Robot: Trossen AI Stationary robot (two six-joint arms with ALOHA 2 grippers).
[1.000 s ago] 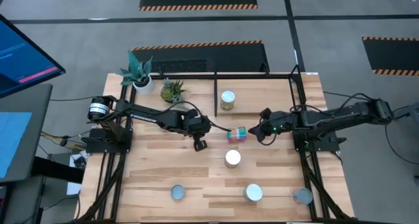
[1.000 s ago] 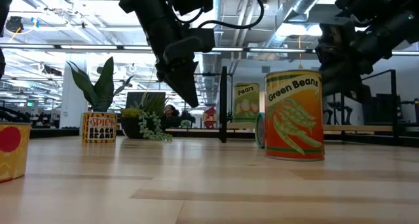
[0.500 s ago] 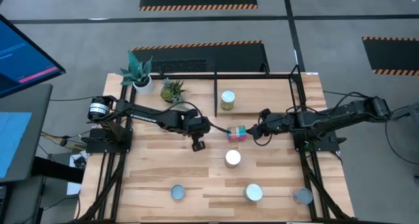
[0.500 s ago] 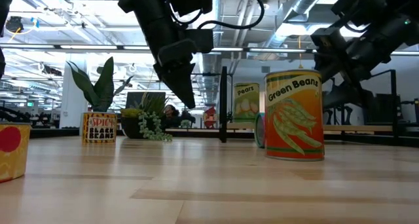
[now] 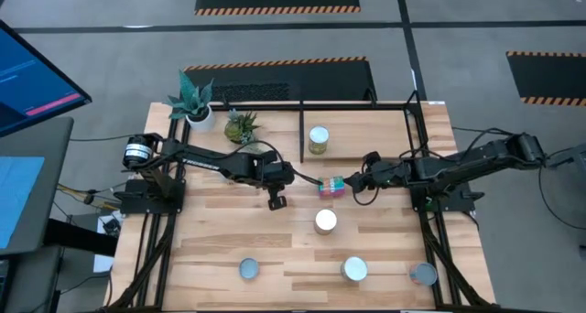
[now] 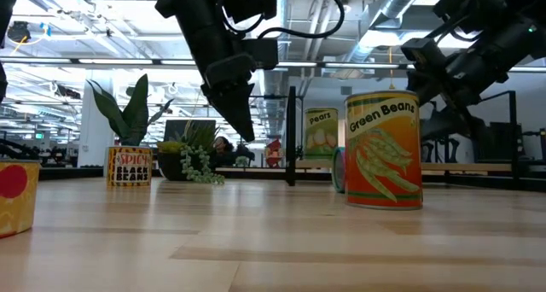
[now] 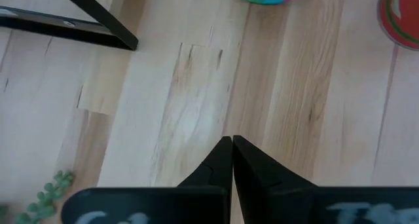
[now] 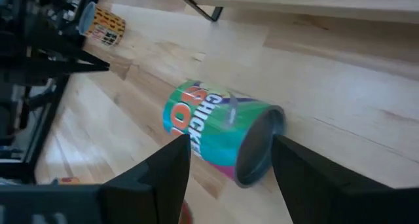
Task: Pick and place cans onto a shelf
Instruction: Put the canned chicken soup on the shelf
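Toppled can [image 5: 330, 186] is on tabletop, below part-open R hand [image 5: 353, 187]; L hand [image 5: 277, 201] is clenched, empty, nearby.

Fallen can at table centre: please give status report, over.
Right gripper part open, just above and right of the fallen can. Left gripper shut, idle beside it. Shelf holds one can. Path clear.

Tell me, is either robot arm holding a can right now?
No. The right end effector is open near the tipped-over chicken soup can without gripping it. The left end effector is shut on nothing above bare table.
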